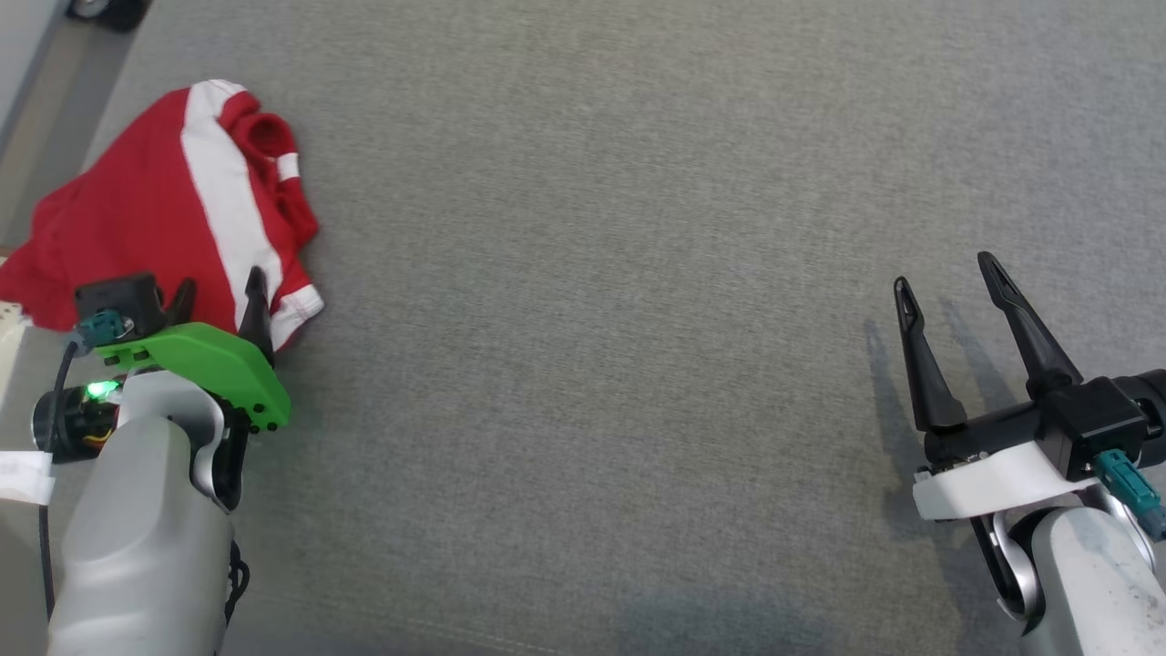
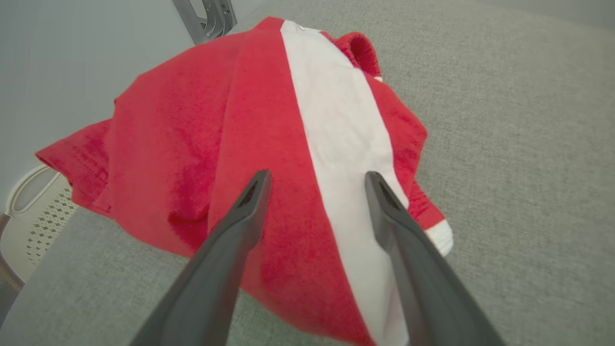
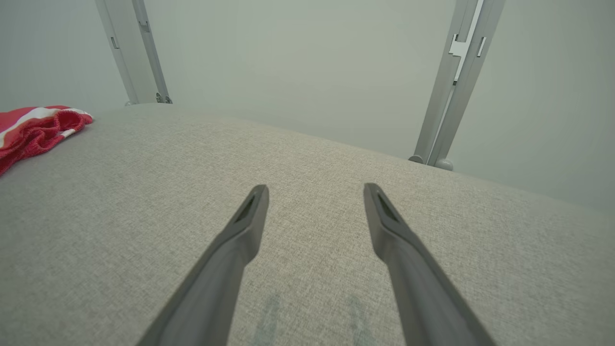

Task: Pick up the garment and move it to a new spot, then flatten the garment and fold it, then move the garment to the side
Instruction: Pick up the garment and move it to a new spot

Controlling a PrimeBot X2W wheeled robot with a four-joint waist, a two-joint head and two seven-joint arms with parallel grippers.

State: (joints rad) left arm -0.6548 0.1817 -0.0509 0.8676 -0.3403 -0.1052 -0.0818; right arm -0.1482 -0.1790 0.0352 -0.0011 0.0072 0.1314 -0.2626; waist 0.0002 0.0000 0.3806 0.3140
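The garment point(image 1: 155, 205) is a red top with a broad white stripe, lying crumpled at the far left of the grey fabric surface. In the left wrist view the garment point(image 2: 269, 144) spreads out under and ahead of the fingers, and the right wrist view catches the garment point(image 3: 33, 127) at its left edge. My left gripper point(image 1: 219, 296) stands open over the garment's near edge, nothing between its fingers; whether they touch the cloth is unclear. Far to the right, my right gripper point(image 1: 947, 278) is open above bare surface, well apart from the garment.
The grey fabric surface point(image 1: 592, 319) stretches wide between the two arms. Its left edge runs close by the garment, with a pale perforated basket point(image 2: 33, 211) beyond it. Grey frame posts point(image 3: 456, 81) stand behind the far edge.
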